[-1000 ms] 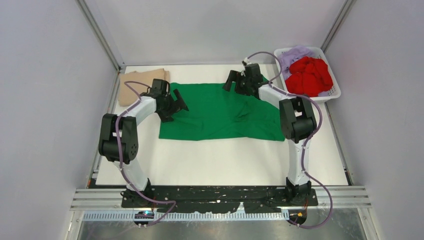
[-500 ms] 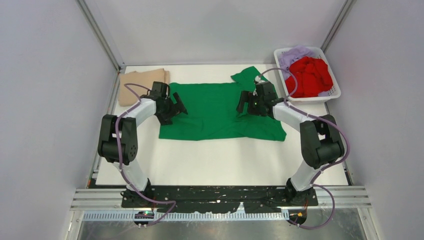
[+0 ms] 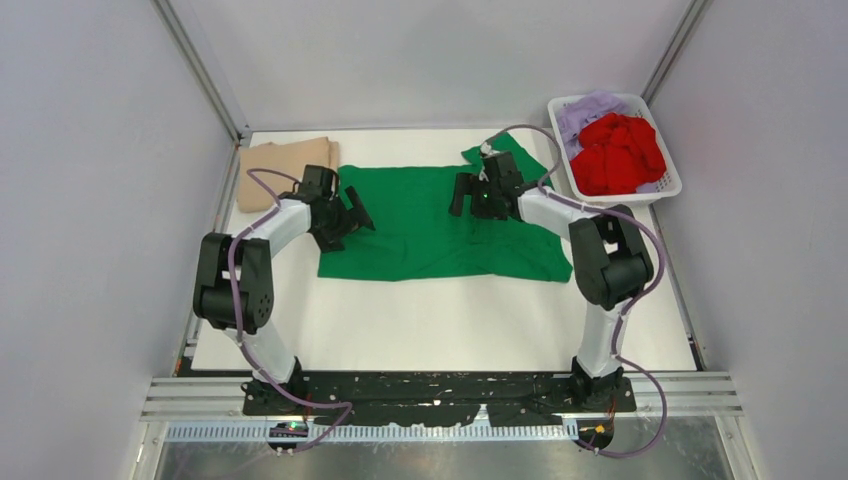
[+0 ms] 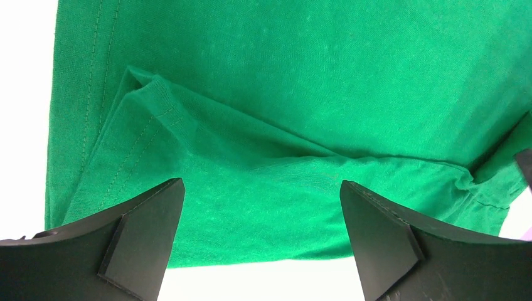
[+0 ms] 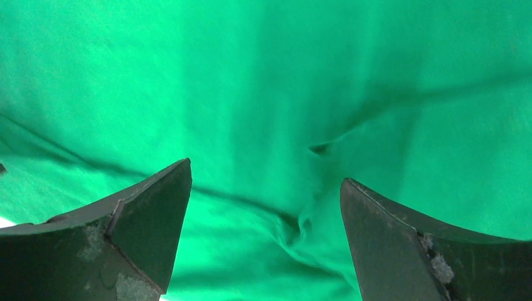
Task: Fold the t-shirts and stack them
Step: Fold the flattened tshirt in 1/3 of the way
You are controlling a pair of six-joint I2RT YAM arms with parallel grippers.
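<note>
Top external view: the bright green t-shirt [image 3: 440,225] lies spread across the far middle of the white table [image 3: 440,320], with one sleeve pointing toward the far right corner. The left gripper [image 3: 356,212] sits over the shirt's left edge and the right gripper [image 3: 468,200] over its upper right part, near that sleeve. The two are well apart, with the shirt's body between them.

A tan t-shirt [image 3: 285,160] lies folded at the far left, just beside the green one. The red t-shirt [image 3: 620,155] and the pale lavender t-shirt [image 3: 585,108] are bunched in the white basket [image 3: 672,186] at the far right.

In the left wrist view the fingers [image 4: 138,238] are spread wide. Green cloth [image 4: 301,63] fills the gap, and a stitched, folded-over hem runs just above the left finger. A strip of white table shows along the left side and below. Nothing is pinched.

In the right wrist view the fingers [image 5: 389,244] are likewise spread wide. Rumpled green cloth [image 5: 251,63] fills the gap, with a small pucker nearer the right finger. Whether either set of tips touches the fabric cannot be told.
</note>
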